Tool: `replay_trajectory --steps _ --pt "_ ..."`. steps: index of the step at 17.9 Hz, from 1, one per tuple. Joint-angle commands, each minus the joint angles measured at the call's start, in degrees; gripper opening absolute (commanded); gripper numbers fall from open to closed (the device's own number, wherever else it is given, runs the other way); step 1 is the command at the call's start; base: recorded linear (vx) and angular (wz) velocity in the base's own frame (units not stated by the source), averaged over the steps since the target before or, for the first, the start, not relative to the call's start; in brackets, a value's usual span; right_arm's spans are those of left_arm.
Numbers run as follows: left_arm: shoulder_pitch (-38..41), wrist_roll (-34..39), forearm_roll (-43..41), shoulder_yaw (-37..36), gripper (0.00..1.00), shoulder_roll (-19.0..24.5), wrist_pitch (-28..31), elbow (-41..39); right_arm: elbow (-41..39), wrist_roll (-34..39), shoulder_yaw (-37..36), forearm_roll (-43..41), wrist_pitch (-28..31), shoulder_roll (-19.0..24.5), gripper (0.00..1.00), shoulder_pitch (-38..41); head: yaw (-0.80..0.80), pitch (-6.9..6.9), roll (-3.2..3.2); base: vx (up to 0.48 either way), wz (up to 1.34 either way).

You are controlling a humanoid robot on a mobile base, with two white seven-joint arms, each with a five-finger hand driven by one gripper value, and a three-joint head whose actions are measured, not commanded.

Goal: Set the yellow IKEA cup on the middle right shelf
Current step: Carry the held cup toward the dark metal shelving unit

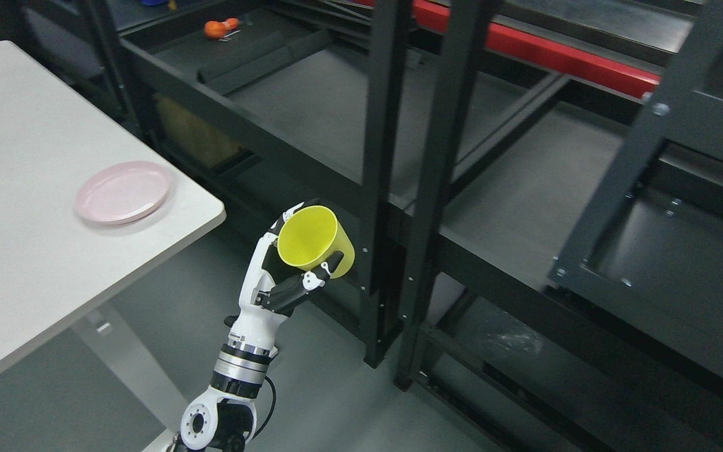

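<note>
one left hand [283, 263] grips yellow cup [314, 242], fingers partly hidden behind it; shelf frame [377, 157] blurred.

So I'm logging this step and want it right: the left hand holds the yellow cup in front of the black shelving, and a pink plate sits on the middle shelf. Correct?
Not quite. The pink plate sits on the white table, not on a shelf, as the head view shows. The rest holds: the left hand holds the yellow cup in front of the black shelving.
</note>
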Motion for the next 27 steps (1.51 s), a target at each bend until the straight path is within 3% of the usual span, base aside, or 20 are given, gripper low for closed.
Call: replay_trajectory --steps 1,15,22,27 --pt "-0.05 0.0 -0.01 -1.48 0.01 1.0 0.07 -1.52 0.01 -0.04 0.97 -1.41 0.02 -1.0 0.99 0.79 0.0 0.0 0.0 -0.204 -0.94" --pt "-0.4 0.0 -0.01 -2.98 0.01 1.0 -0.01 -1.43 0.01 -0.04 0.97 -1.41 0.02 -1.0 0.99 0.79 0.0 -0.02 0.0 -0.11 -0.99" --pt "-1.89 0.0 -0.01 -3.15 0.01 1.0 -0.46 -2.22 0.01 -0.04 0.97 -1.41 0.02 -1.0 0.99 0.79 0.0 -0.03 0.0 0.056 -0.05" --pt "-4.96 -0.88 -0.45 -7.63 0.02 1.0 -3.61 -2.66 0.01 -0.04 0.97 -1.41 0.02 -1.0 0.99 0.79 0.0 -0.04 0.0 0.061 -0.1"
